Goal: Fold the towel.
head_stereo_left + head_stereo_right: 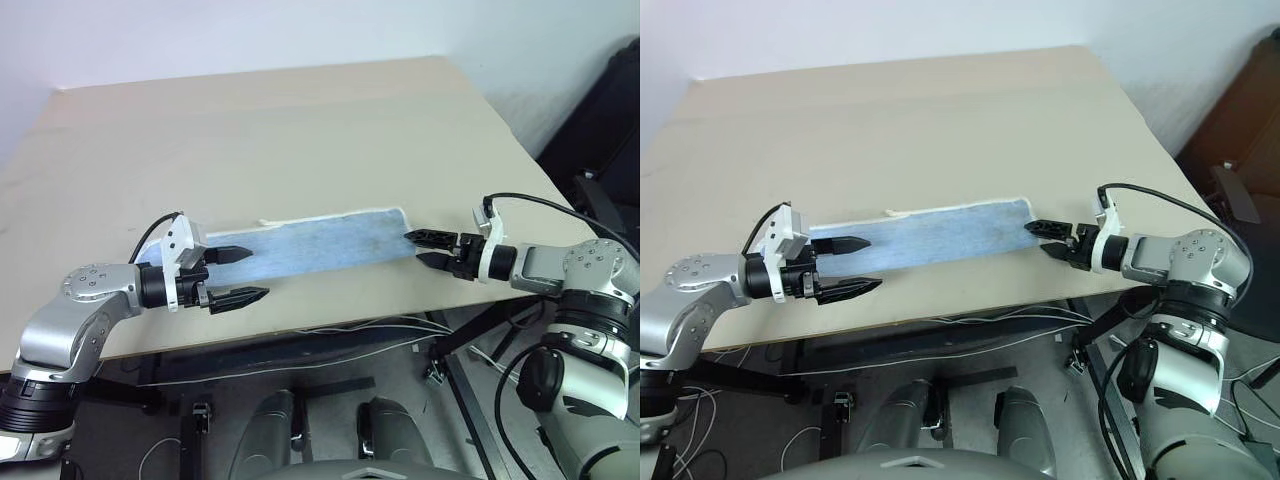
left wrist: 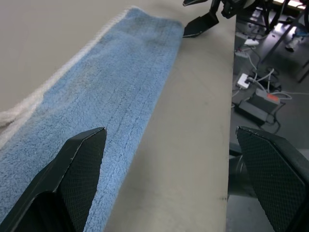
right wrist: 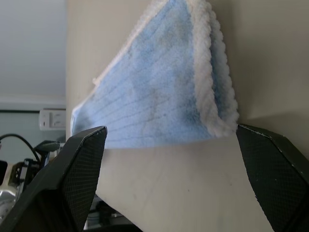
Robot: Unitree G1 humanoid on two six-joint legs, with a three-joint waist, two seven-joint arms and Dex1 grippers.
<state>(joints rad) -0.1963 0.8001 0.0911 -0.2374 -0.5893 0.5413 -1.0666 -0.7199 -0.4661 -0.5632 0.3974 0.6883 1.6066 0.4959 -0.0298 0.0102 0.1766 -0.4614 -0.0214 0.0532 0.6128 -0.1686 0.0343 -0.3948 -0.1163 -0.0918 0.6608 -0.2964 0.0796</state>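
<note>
Towel (image 1: 325, 243) in light blue terry lies as a long narrow strip near the front edge of the beige table (image 1: 300, 120), seen from the head views, with white edging along its far side. The left gripper (image 1: 238, 274) sits at the strip's left end, jaws spread wide, one finger over the cloth and one over bare tabletop nearer the edge. The right gripper (image 1: 428, 249) faces the right end, jaws parted, holding nothing. In the left wrist view the fingers (image 2: 79, 169) stand far apart, one above the towel; whether it touches cannot be told. In the right wrist view the open fingers (image 3: 82, 164) frame the towel's white-edged end.
</note>
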